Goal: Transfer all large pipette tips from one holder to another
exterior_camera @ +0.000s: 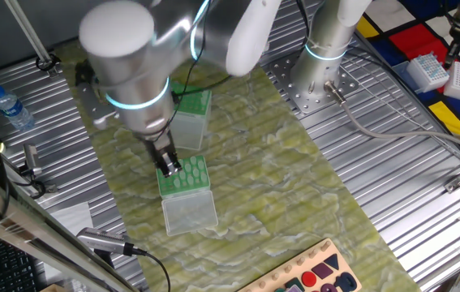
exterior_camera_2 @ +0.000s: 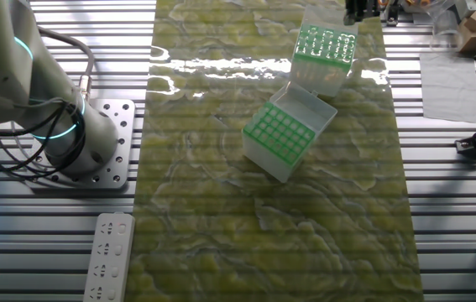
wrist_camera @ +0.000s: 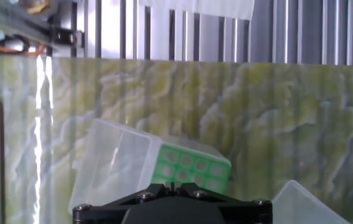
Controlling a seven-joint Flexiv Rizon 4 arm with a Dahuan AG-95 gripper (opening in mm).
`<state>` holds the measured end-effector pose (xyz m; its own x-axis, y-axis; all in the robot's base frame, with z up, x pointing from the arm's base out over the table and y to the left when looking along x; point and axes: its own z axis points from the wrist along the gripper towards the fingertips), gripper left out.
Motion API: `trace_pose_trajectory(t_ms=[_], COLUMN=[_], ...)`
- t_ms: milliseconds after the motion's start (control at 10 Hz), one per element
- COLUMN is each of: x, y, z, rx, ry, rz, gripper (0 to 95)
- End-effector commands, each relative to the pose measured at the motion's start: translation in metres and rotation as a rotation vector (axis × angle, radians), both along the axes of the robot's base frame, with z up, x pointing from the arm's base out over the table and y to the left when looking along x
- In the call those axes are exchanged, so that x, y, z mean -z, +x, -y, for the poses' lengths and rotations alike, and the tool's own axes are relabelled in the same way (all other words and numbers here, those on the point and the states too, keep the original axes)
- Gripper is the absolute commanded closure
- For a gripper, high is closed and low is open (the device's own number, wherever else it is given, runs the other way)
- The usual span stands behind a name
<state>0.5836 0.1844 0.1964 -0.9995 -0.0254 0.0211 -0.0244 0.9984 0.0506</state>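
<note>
Two green-topped tip boxes stand on the green mat. The near box [exterior_camera: 183,175] has its clear lid [exterior_camera: 190,213] folded open in front. The second box [exterior_camera: 191,109] stands behind it. My gripper [exterior_camera: 168,168] hangs well above the near box's left edge. From the other side, that box [exterior_camera_2: 325,52] shows pale large pipette tips [exterior_camera_2: 325,39] in its holes, and the gripper [exterior_camera_2: 360,12] is at the top edge. The other box [exterior_camera_2: 278,137] has its lid open too. In the hand view the gripper [wrist_camera: 172,184] is shut, with only a thin sliver between the jaws, above the green grid [wrist_camera: 192,168].
A water bottle [exterior_camera: 9,107] stands at the left edge. White tip racks [exterior_camera: 429,71] sit far right, and a wooden shape board [exterior_camera: 311,276] is at the front. The arm's base [exterior_camera_2: 70,134] and a power strip [exterior_camera_2: 107,256] lie beside the mat.
</note>
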Motion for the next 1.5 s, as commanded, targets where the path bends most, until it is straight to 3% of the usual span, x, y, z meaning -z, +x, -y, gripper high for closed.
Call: trace_pose_trajectory(t_ms=[100, 600, 900, 1300, 1400, 1500], x=[0.0098, 0.0126, 0.0126, 0.0126, 0.0142, 0.0178], y=[-0.0020, -0.0028, -0.0028, -0.0028, -0.0024, -0.0018], z=[-0.0039, -0.0056, -0.0056, -0.0056, -0.0059, -0.0063], rx=[0.019, 0.022, 0.031, 0.052, 0.060, 0.067], ry=[0.006, 0.005, 0.011, 0.020, 0.022, 0.022], rz=[0.010, -0.002, -0.061, -0.063, -0.059, -0.055], gripper=[95.0, 95.0, 95.0, 95.0, 76.0, 76.0])
